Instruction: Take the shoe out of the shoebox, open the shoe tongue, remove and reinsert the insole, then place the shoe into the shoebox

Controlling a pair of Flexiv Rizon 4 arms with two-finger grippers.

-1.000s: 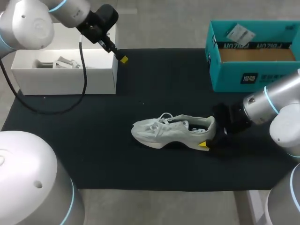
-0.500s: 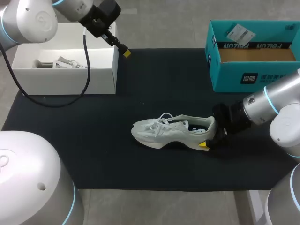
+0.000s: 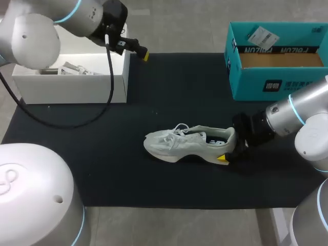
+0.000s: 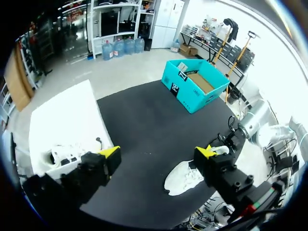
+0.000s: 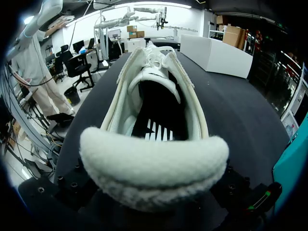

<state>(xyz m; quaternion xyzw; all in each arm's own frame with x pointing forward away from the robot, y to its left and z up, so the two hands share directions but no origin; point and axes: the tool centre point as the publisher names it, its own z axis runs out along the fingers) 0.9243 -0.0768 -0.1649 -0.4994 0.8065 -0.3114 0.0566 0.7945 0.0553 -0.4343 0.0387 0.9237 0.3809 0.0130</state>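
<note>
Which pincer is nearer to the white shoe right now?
Right. Right pincer sits at the heel of the shoe; left pincer hangs far off beside the white box.

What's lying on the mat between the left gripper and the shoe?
Only bare black mat, save a tiny pale speck, lies between the left gripper and the shoe; the head view shows it.

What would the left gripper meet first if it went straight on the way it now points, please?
Most likely the bare black mat, short of the shoe, though depth is unclear.
</note>
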